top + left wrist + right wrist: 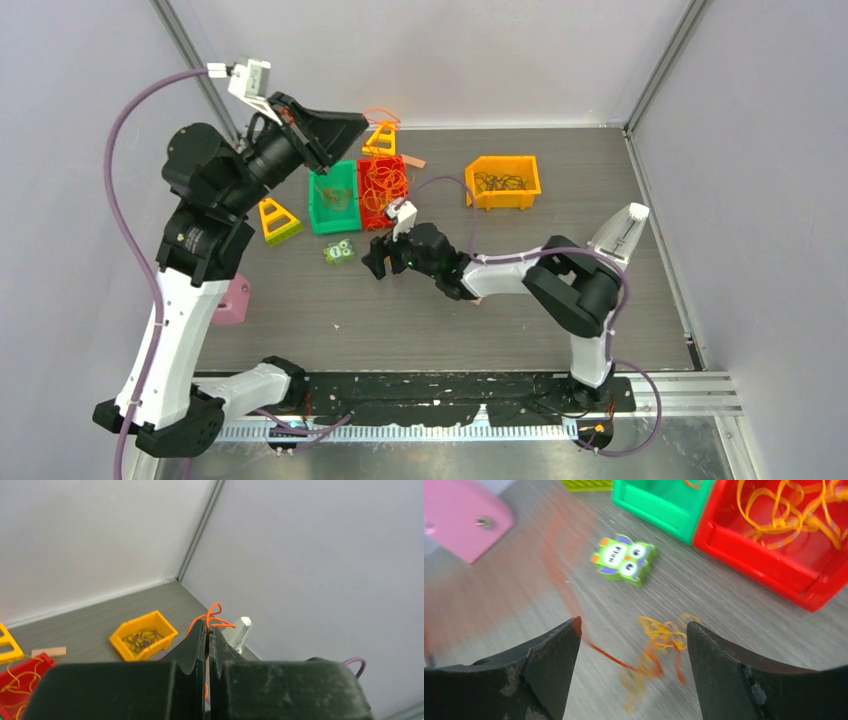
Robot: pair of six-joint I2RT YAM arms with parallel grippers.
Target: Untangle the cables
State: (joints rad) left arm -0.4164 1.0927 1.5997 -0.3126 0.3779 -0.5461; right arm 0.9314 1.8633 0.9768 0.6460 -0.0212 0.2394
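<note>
Top view: my left gripper (358,121) hangs high in the upper left of the frame. The right gripper (380,262) sits low at mid-frame, with bare table toward the bottom.

Left wrist: the fingers are clenched on an orange cable (214,616). The walls look close behind, so I'd lift no further.

Right wrist: the jaws are spread and released, straddling a blurred orange-yellow clump (661,639) on the table. The owl block (624,562) and red bin (754,555) sit above it. I'd pin the clump here, then draw the strand slowly away from the bin edges.
</note>
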